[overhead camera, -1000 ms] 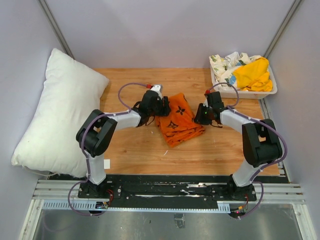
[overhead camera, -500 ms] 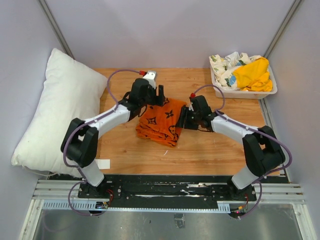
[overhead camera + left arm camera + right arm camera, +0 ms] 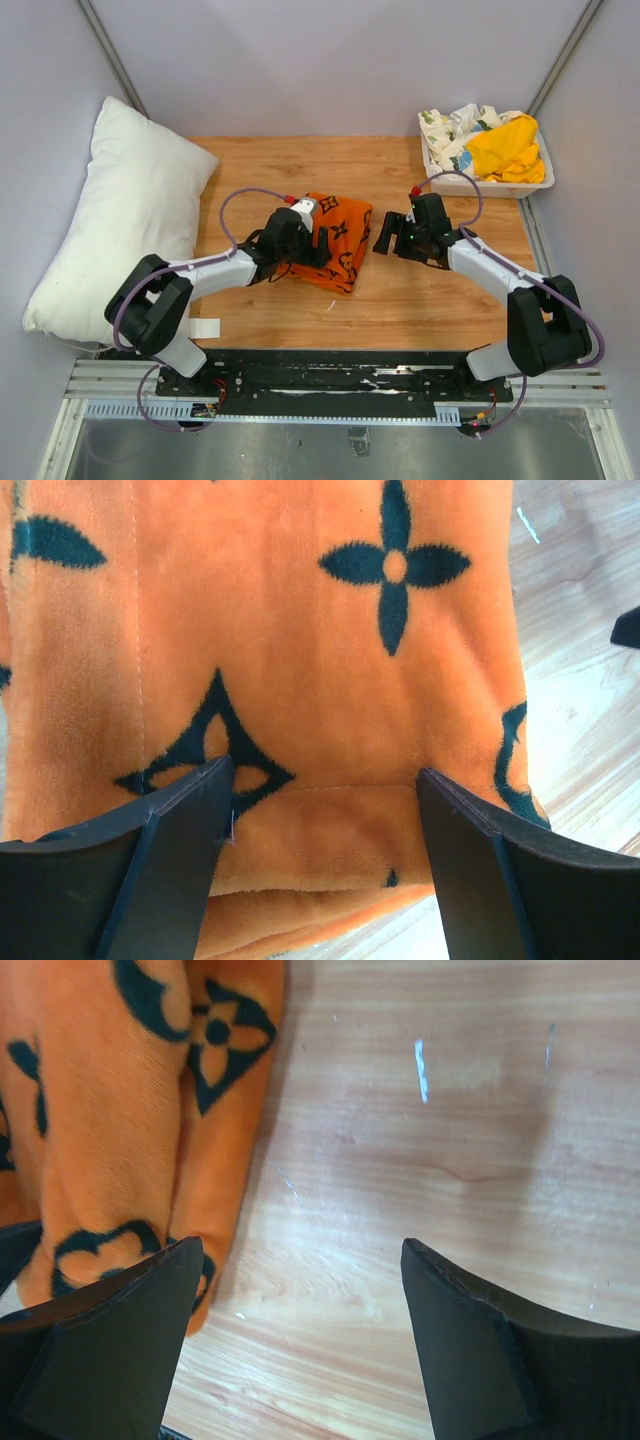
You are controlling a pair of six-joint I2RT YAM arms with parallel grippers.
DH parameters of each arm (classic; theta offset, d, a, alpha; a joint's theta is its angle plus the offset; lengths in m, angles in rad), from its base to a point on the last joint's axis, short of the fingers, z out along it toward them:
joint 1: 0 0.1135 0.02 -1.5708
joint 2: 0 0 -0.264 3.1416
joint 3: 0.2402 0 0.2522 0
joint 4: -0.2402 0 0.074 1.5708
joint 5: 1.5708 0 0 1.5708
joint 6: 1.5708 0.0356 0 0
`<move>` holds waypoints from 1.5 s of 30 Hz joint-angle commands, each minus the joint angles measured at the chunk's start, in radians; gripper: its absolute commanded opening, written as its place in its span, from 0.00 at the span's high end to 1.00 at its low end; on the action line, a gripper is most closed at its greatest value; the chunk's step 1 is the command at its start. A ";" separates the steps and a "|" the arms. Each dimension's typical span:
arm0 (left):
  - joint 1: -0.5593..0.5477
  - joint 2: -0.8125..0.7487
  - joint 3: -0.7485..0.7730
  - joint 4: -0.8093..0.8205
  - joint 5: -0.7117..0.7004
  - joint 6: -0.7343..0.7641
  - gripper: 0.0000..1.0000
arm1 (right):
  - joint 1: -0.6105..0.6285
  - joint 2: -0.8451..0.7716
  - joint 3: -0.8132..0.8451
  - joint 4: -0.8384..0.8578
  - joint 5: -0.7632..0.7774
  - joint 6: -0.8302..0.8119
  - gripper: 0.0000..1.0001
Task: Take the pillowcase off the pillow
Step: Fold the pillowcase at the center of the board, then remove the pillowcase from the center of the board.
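The pillowcase [image 3: 345, 228], orange with black motifs, lies folded in a bundle at the middle of the wooden table. It fills the left wrist view [image 3: 300, 630] and shows at the left of the right wrist view [image 3: 120, 1110]. The plain white pillow [image 3: 110, 230] leans bare against the left wall. My left gripper [image 3: 322, 242] [image 3: 320, 780] stands open over the bundle's near left part, a folded edge lying between its fingers, not pinched. My right gripper [image 3: 384, 238] [image 3: 302, 1250] is open just right of the bundle, bare wood between its fingers and its left finger at the fabric's edge.
A white bin [image 3: 487, 186] at the back right corner holds a yellow cloth [image 3: 505, 150] and a floral-print cloth [image 3: 450, 125]. A small white label [image 3: 207, 328] lies by the left arm's base. Grey walls close in on both sides and the back.
My right gripper has opened wide, let go of the pillowcase and drawn back to the right. My left gripper has opened a little more and pulled nearer; the bundle has shifted left.
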 commanded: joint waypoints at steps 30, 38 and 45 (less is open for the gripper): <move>0.039 0.166 -0.022 -0.036 -0.278 -0.118 0.01 | -0.014 -0.005 0.004 -0.060 -0.037 -0.098 0.14; 0.221 0.124 0.023 -0.147 -0.361 -0.129 0.01 | -0.030 0.020 0.038 -0.049 -0.057 -0.111 0.13; 0.359 0.140 0.102 -0.136 -0.322 -0.039 0.01 | -0.039 0.046 0.044 -0.022 -0.098 -0.116 0.13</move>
